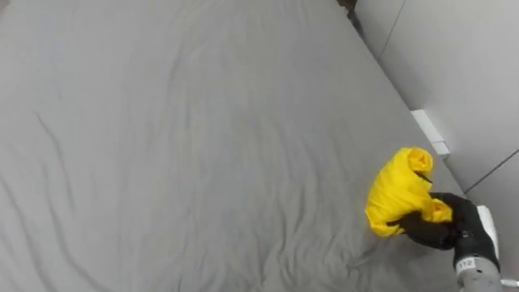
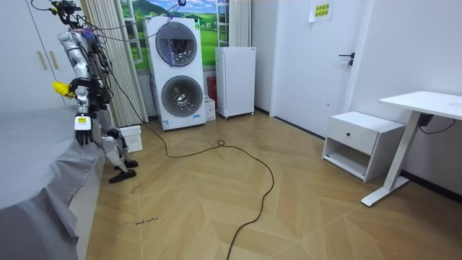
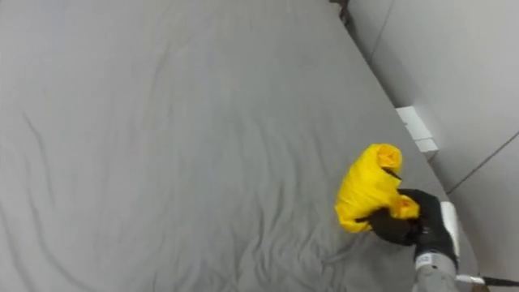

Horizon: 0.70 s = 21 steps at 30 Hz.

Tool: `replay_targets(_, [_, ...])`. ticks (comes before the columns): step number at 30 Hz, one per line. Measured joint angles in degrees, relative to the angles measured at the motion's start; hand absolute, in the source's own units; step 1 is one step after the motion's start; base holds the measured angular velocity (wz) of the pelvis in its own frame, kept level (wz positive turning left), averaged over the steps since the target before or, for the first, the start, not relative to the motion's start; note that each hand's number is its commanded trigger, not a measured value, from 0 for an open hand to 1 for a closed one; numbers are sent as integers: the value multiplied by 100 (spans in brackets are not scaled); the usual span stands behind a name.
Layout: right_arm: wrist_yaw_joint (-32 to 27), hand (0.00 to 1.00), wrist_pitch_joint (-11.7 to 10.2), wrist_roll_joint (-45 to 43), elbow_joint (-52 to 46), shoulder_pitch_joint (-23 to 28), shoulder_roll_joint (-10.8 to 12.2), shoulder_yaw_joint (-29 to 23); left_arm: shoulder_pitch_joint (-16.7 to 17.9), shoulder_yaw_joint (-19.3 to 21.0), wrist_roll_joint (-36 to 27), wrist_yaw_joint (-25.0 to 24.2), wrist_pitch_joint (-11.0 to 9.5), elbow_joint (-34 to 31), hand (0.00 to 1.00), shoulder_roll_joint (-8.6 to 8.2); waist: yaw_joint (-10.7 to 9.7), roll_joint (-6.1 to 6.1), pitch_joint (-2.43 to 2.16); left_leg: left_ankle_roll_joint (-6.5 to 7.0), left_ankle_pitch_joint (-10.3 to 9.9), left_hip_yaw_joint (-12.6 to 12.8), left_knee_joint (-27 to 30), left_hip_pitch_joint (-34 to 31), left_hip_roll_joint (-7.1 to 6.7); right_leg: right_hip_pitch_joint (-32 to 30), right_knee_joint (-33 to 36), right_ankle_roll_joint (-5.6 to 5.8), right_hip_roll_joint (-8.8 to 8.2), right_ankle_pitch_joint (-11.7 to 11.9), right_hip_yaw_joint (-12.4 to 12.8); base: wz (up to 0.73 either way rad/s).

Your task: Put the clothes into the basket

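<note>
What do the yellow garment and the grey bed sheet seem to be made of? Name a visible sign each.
Yellow garment: thin cloth, possibly smooth synthetic; it bunches into puffy folds in the right hand. Grey bed sheet: matte woven fabric; soft creases.

Right hand (image 1: pixel 439 232) grips the yellow garment (image 1: pixel 396 191) (fingers curled); left hand (image 2: pixel 81 123) hangs low.

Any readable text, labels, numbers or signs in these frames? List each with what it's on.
Nothing reads clearly.
Sign on the wall: print too small to read.
Tag behind the right hand: marks too blurred to read.
Washer stack: no legible label.
</note>
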Motion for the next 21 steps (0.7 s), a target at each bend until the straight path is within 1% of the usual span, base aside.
replay_targets(1, [-52,100,1,83,2,19,-3,-98,24,46,32,-1,6,9,0,0,-8,-13,1,0,0,118,-9,8,21,-37,22,-8,11,14,55,-30])
replay_targets(2, [-80,100,0,160,4,21,-2,-129,41,60,45,0,13,9,0,1,-31,-13,3,-1,-1,168,-10,5,51,-54,19,-11,19,27,80,-28])
replay_targets(4, [-186,100,0,360,13,94,-2,-220,79,98,179,3,125,7,0,3,-172,-4,7,-6,-4,308,-10,3,75,-77,3,-8,51,55,173,-17])
replay_targets(6, [-236,100,1,515,31,207,9,-280,79,137,273,4,187,1,0,7,-210,7,8,-23,-25,370,-11,-26,78,-148,25,-11,93,62,272,-18])
replay_targets(7, [-258,100,3,600,65,247,9,-307,79,159,324,4,231,-4,0,11,-256,14,17,-23,-32,373,-12,-47,94,-180,21,-16,116,83,317,-17])
replay_targets(10, [-300,100,3,710,255,233,4,-375,57,222,436,-3,327,-4,0,21,-342,18,15,-23,-32,375,-8,-125,107,-286,47,-23,141,110,370,-13])
replay_targets(12, [-352,100,2,711,642,77,-11,-431,-53,206,483,-1,385,-3,0,30,-335,55,26,-18,-37,441,35,-347,152,-553,114,-28,177,167,444,-19])
replay_targets(13, [-355,100,1,738,857,-5,-12,-434,-93,188,482,-17,385,-4,0,48,-337,78,29,-14,-38,514,56,-474,172,-705,152,-35,195,204,475,-19])
replay_targets(14, [-353,100,5,769,969,-48,-13,-434,-113,182,483,-32,385,-3,0,61,-337,83,29,-14,-38,537,62,-531,178,-796,205,-39,200,207,489,-22])
replay_targets(15, [-353,100,24,844,1148,-141,-16,-446,-155,148,483,-56,408,-3,0,85,-344,110,41,-13,-38,589,76,-641,188,-971,310,-42,207,207,519,-22])
replay_targets(16, [-365,100,46,857,1349,-285,-43,-467,-220,136,483,-103,476,-3,0,99,-384,155,66,-5,-41,629,110,-756,200,-1119,372,-50,207,224,533,-20])
replay_targets(17, [-371,100,53,870,1436,-364,-64,-467,-246,92,478,-114,511,-3,0,116,-421,180,67,1,-45,637,144,-841,203,-1216,424,-50,207,224,552,-15])
replay_targets(18, [-372,100,48,924,1593,-508,-114,-466,-274,-1,478,-134,556,2,0,144,-489,232,75,4,-45,678,188,-980,208,-1388,509,-46,206,229,582,-18])
replay_targets(19, [-375,100,48,998,1791,-609,-197,-467,-279,-48,478,-146,564,4,0,152,-506,279,65,18,-37,713,212,-1091,210,-1539,571,-46,212,244,637,-20])
replay_targets(20, [-381,100,49,1049,1886,-653,-245,-467,-287,-86,478,-149,564,4,0,161,-512,293,66,19,-36,742,239,-1151,209,-1622,622,-46,212,244,663,-23])
replay_targets(21, [-408,100,49,1092,2010,-705,-323,-468,-331,-129,477,-149,563,41,0,174,-522,314,66,32,-28,824,267,-1272,213,-1790,715,-45,212,243,710,-22])
